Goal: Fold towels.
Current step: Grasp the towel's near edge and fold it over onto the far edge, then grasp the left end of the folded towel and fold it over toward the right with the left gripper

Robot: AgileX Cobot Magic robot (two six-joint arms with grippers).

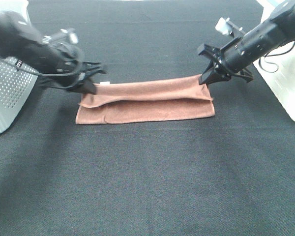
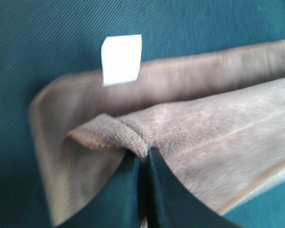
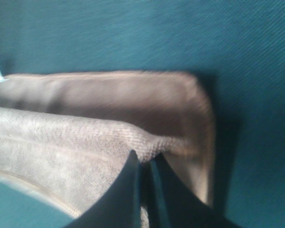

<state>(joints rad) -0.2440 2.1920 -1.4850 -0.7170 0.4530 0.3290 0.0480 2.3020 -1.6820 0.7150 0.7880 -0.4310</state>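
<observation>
The reddish-brown towel [image 1: 147,101] lies as a long band across the middle of the black table, its upper layer lifted over the lower one. My left gripper [image 1: 91,87] is shut on the towel's left corner [image 2: 133,140], held just above the cloth. The white tag [image 2: 121,59] sticks out at the far edge near it. My right gripper [image 1: 206,79] is shut on the towel's right corner [image 3: 154,142], also raised a little. Both wrist views show the pinched fold between closed fingers.
A white perforated bin [image 1: 5,93] stands at the left edge behind the left arm. A white container [image 1: 285,83] stands at the right edge beside the right arm. The black table cover [image 1: 147,187] stretches toward the front.
</observation>
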